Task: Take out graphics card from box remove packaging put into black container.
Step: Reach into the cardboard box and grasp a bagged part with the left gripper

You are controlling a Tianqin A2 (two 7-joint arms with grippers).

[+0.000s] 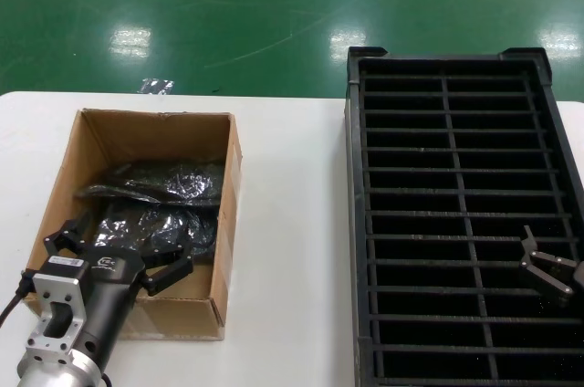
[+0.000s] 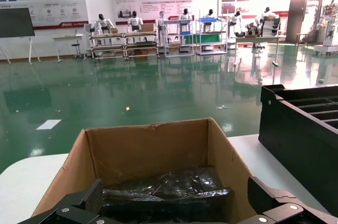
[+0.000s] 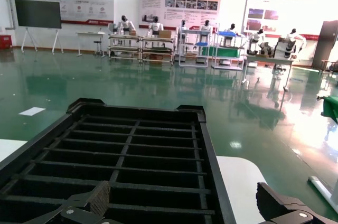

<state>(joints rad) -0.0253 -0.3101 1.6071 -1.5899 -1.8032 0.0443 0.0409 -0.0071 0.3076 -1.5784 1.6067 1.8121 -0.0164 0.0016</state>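
The graphics card itself cannot be made out; what shows is the packaging, dark, shiny, crinkled plastic bags lying inside the box in the left half of the head view. At least two wrapped bundles lie there, one toward the far wall and one nearer the middle, and whether each holds a card cannot be told. In the left wrist view the same crinkly packaging fills the floor of the box at the lower centre of the frame.

The box is plain brown cardboard with its top open, standing on the white table. The left gripper sits at the lower left of the head view, over the near end of the box, with its fingers spread wide on either side of the nearer bag; whether they touch the plastic cannot be told. In the left wrist view the two dark fingertips appear at the bottom corners, far apart, with the bags between them.

The black container takes up the right half of the head view, set apart from the box by a strip of bare table. Its two columns of narrow slots show nothing inside. The right gripper hangs over the lower right part of the container, jaws wide and holding nothing. The right wrist view shows the container below, with the fingertips spread at the bottom edge.

Beyond the table lies a glossy green floor.
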